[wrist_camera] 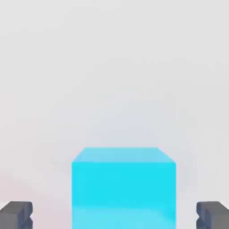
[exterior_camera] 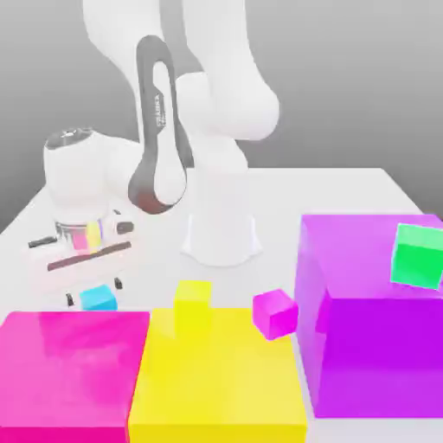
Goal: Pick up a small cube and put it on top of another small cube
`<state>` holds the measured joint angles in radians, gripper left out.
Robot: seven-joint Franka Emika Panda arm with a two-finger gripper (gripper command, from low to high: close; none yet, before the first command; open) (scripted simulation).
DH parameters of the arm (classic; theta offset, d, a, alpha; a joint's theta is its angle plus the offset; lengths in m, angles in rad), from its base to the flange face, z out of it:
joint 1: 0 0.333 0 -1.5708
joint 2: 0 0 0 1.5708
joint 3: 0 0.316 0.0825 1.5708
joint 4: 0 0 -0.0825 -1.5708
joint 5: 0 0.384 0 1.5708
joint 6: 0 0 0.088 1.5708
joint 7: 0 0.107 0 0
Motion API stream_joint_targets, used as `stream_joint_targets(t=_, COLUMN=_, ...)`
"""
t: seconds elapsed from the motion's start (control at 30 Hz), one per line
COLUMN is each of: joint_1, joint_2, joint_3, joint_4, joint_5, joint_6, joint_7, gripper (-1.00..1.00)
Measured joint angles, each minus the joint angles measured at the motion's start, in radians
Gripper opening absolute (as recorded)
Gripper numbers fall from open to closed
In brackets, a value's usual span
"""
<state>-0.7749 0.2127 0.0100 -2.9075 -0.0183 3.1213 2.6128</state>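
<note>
The small cyan cube [exterior_camera: 98, 298] rests on the white table [exterior_camera: 346, 190] at the exterior view's left, just behind the big magenta block. My gripper [exterior_camera: 93, 292] is lowered over it and open, with one dark fingertip [exterior_camera: 69, 300] on one side of the cube and the other on the opposite side. In the hand view the cyan cube [wrist_camera: 123, 188] sits centred between the two fingertips [wrist_camera: 18, 214], with a clear gap on both sides. Further right, a small yellow cube [exterior_camera: 192, 298] and a small magenta cube [exterior_camera: 275, 313] stand.
Along the front stand a big magenta block [exterior_camera: 73, 372], a big yellow block [exterior_camera: 216, 381] and a tall purple block [exterior_camera: 363, 346]. A small green cube [exterior_camera: 417, 255] shows against the purple block. The arm's white base [exterior_camera: 221, 238] stands mid-table.
</note>
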Motion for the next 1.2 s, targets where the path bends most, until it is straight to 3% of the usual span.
stream_joint_targets(t=0.03, joint_1=0.006, joint_2=0.019, joint_3=-0.005, joint_4=0.003, joint_5=0.001, joint_6=0.016, joint_7=0.001, gripper=-1.00)
stream_joint_targets(t=0.27, joint_1=0.006, joint_2=0.016, joint_3=-0.005, joint_4=0.003, joint_5=0.002, joint_6=0.016, joint_7=-0.001, gripper=-1.00)
stream_joint_targets(t=0.53, joint_1=-0.010, joint_2=-0.245, joint_3=0.018, joint_4=-0.042, joint_5=0.028, joint_6=-0.201, joint_7=-0.020, gripper=-1.00)
stream_joint_targets(t=0.77, joint_1=0.157, joint_2=-0.452, joint_3=0.075, joint_4=-0.031, joint_5=0.135, joint_6=-0.415, joint_7=-0.149, gripper=-1.00)
stream_joint_targets(t=1.13, joint_1=0.430, joint_2=-0.744, joint_3=0.190, joint_4=-0.004, joint_5=0.175, joint_6=-0.734, joint_7=-0.279, gripper=-1.00)
stream_joint_targets(t=1.2, joint_1=0.444, joint_2=-0.717, joint_3=0.204, joint_4=-0.012, joint_5=0.175, joint_6=-0.700, joint_7=-0.284, gripper=-1.00)
